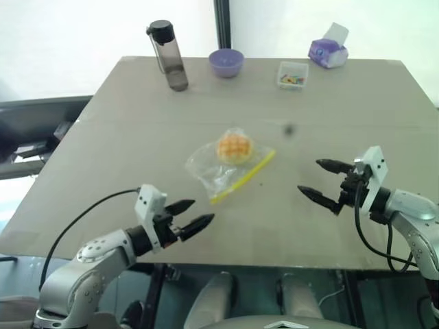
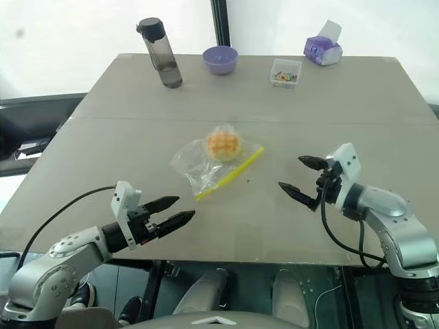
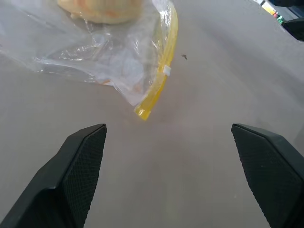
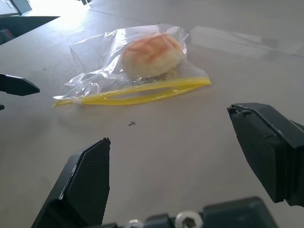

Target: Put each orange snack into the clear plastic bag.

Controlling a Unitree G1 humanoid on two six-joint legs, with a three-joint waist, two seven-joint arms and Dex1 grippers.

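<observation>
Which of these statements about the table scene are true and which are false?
1. The orange snack lies inside the clear plastic bag. True.
2. The left gripper holds the bag. False: it is open and apart from it.
3. The right gripper is open and empty. True.
4. The purple bowl stands beside the bag. False: it stands at the far edge of the table, near the bottle.
</observation>
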